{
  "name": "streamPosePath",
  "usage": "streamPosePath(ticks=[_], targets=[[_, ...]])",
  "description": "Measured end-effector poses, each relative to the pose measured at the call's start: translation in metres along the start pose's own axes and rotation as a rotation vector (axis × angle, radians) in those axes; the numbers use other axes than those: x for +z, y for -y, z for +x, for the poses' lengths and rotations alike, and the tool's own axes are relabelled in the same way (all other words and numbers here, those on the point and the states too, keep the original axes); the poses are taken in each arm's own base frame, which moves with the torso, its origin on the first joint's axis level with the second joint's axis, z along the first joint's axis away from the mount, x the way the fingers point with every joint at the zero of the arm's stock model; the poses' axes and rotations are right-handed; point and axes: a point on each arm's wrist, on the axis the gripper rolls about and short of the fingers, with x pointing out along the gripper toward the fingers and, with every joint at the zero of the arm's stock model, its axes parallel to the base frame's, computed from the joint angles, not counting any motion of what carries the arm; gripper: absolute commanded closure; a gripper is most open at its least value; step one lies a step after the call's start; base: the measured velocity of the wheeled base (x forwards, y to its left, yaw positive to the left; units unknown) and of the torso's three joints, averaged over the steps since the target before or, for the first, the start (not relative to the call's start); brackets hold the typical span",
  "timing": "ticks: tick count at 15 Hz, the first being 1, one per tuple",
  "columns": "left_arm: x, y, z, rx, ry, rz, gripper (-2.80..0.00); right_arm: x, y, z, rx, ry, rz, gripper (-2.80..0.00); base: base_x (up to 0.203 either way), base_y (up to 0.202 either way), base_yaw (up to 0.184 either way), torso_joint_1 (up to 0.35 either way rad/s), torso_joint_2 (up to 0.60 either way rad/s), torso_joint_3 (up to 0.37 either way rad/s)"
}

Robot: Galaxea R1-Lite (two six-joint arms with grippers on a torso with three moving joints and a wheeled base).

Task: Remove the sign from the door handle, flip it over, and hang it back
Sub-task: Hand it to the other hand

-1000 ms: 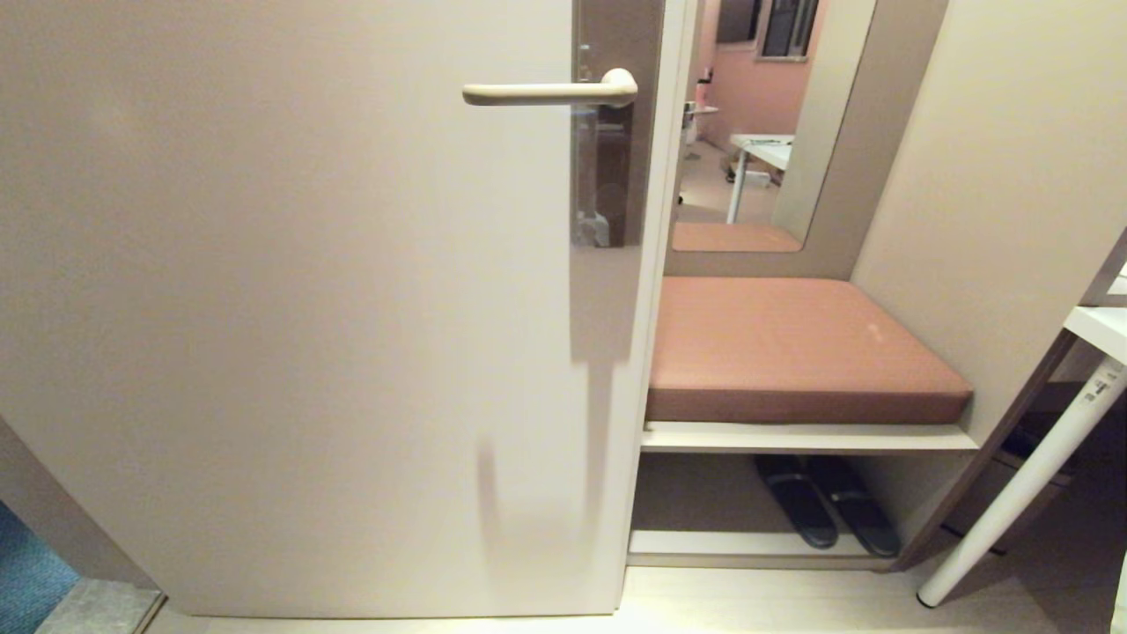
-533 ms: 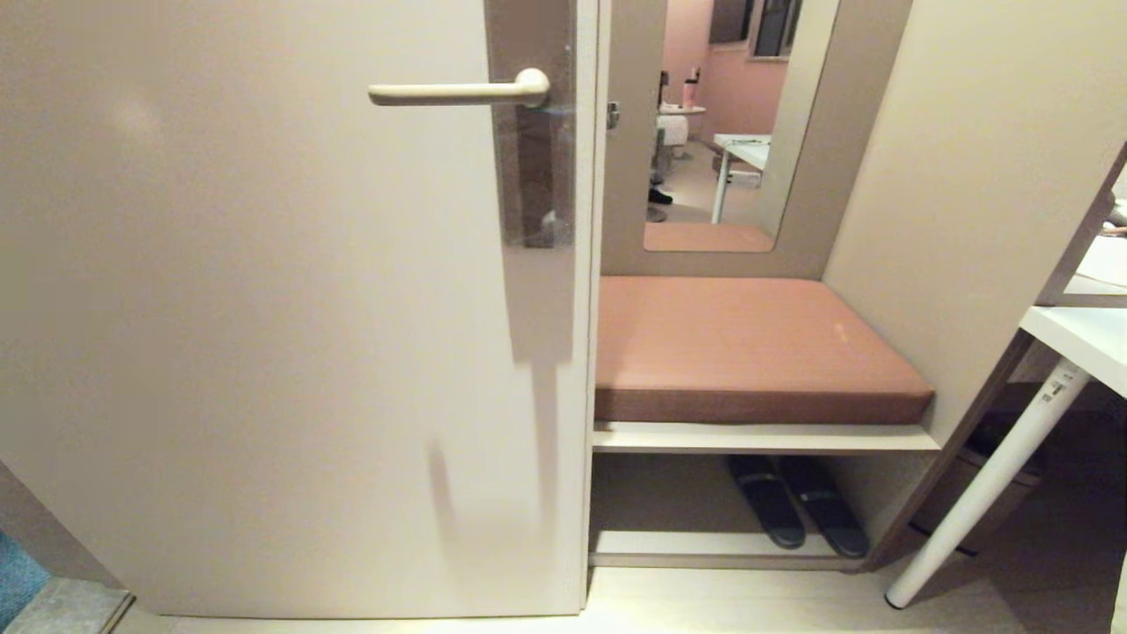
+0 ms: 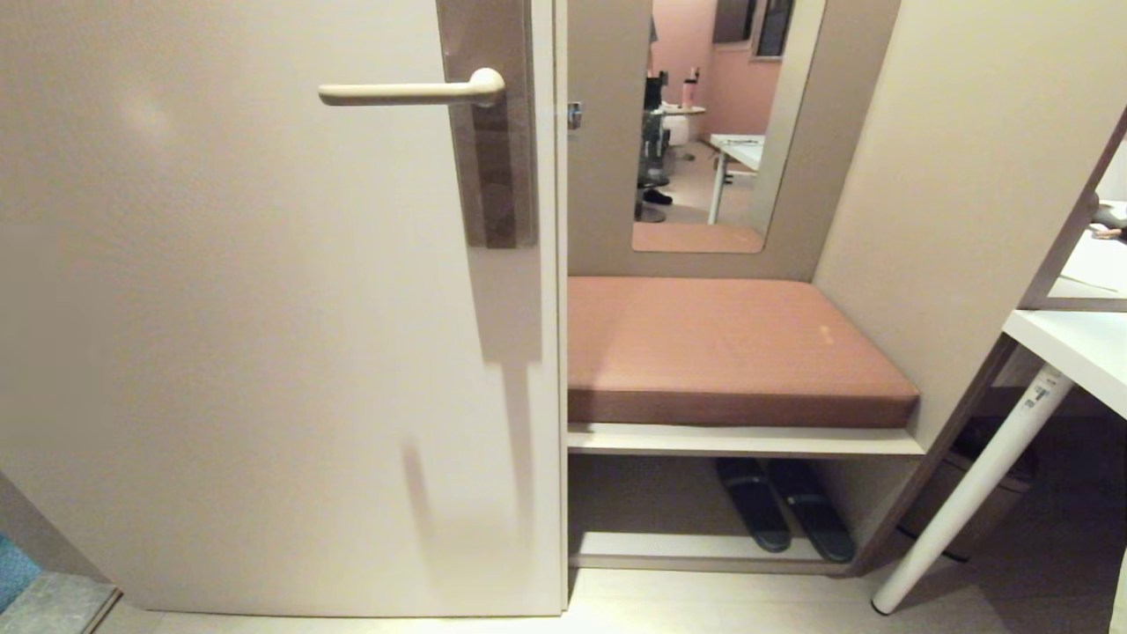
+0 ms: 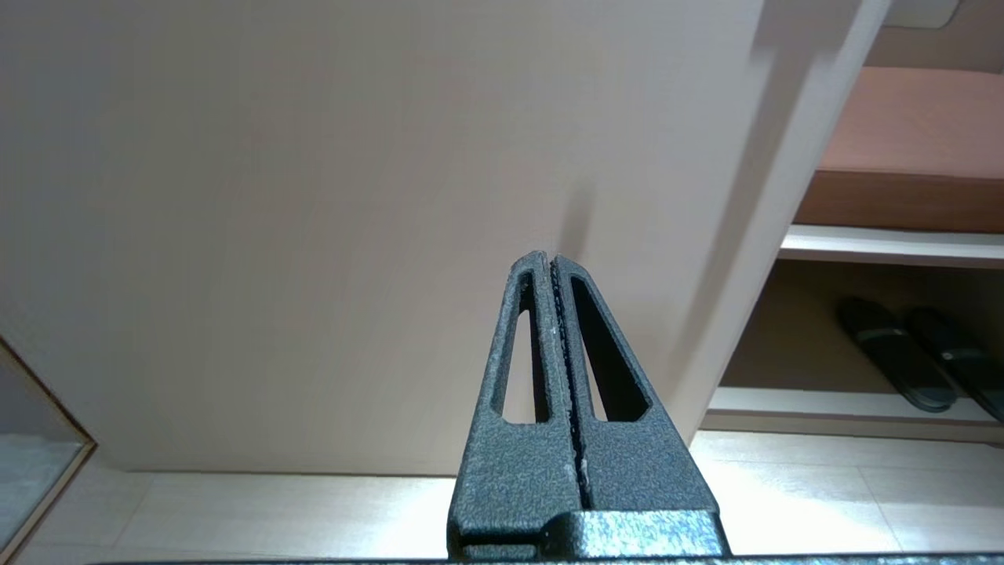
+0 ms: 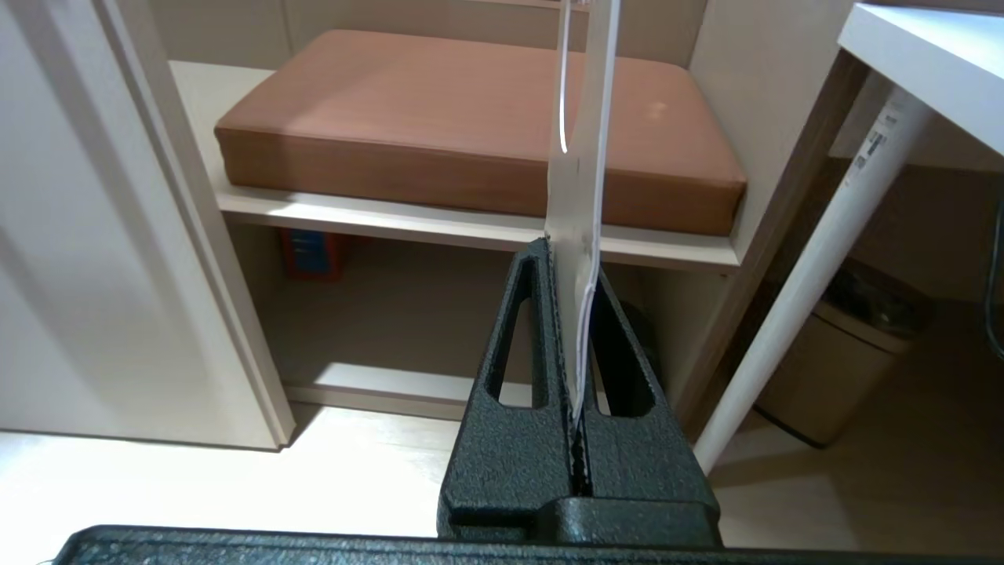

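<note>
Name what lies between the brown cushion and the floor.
Head view: below the cushion, a pale shelf board, then an open recess holding two dark slippers on a base board above the floor.

You're looking at the entry of a hotel-style room or small flat — a mock-up, perhaps. On the left stands a pale door [image 3: 264,352] with a cream lever handle [image 3: 409,90] on a brown-grey backplate [image 3: 493,158]. Right of it, a built-in nook holds a brown cushioned seat [image 3: 731,352], dark slippers [image 3: 784,515] on the shelf beneath, and a tall mirror [image 3: 704,132] behind. The mirror reflects pink walls and a white desk — a furnished room. At the far right you see a white surface [image 3: 1070,348] on a round leg and a small bin [image 5: 843,369].
</note>
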Motion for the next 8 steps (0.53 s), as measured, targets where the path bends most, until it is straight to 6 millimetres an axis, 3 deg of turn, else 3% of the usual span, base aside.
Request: streamPosePath(ticks=[8], targets=[[-0.0001, 0.0000, 0.0000, 0.000, 0.000, -0.001, 0.00, 0.0000, 0.0000, 0.0000, 0.000, 0.000, 0.000, 0.00, 0.000, 0.000, 0.000, 0.000, 0.00, 0.000]])
